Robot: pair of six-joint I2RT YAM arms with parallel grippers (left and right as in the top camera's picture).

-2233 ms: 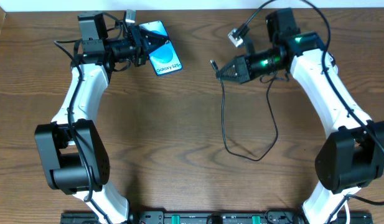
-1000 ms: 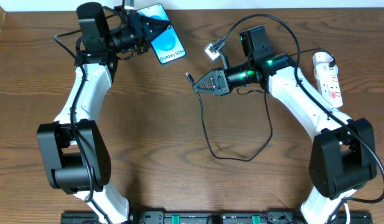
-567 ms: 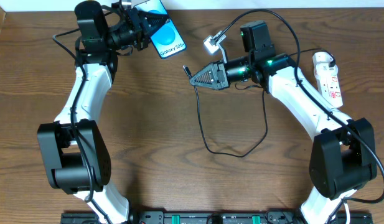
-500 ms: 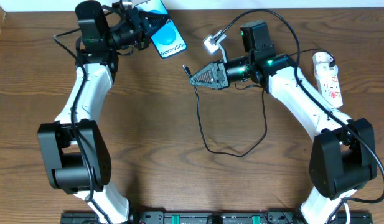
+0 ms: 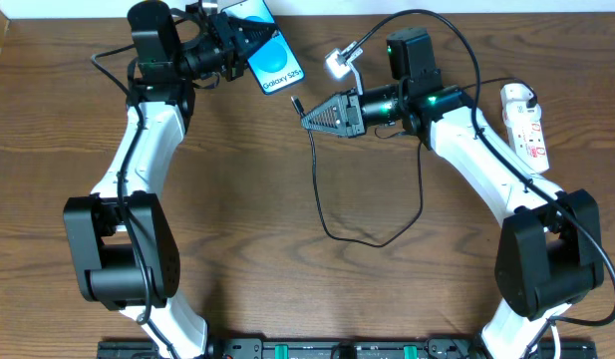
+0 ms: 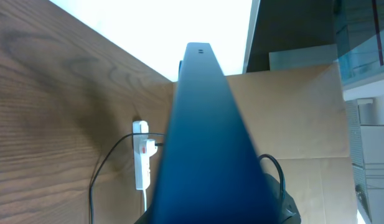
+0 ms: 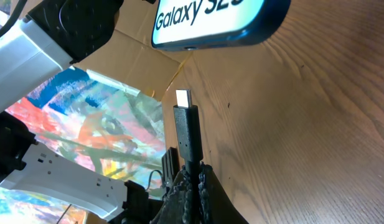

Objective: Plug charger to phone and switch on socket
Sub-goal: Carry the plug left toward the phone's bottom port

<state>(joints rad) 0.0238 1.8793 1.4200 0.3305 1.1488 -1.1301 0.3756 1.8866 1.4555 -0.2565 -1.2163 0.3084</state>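
My left gripper (image 5: 243, 46) is shut on the phone (image 5: 276, 63) and holds it tilted above the table's far edge, its blue screen reading "Galaxy". In the left wrist view the phone (image 6: 204, 143) fills the middle, seen edge-on. My right gripper (image 5: 313, 118) is shut on the charger (image 5: 317, 170) just behind its plug tip (image 5: 297, 102). In the right wrist view the metal plug tip (image 7: 183, 98) points up at the phone's lower edge (image 7: 224, 20), a short gap below its port and not touching it. The white socket (image 5: 524, 124) lies at the far right.
The charger's slack forms a loop (image 5: 372, 237) on the middle of the wooden table. The socket (image 6: 140, 163) shows beyond the phone with a black lead running from it. Brown cardboard (image 6: 304, 118) stands past the table's side edges.
The left gripper has carried the phone slightly right and toward the far edge. The right gripper has lifted the plug tip up and a little left, closer to the phone.
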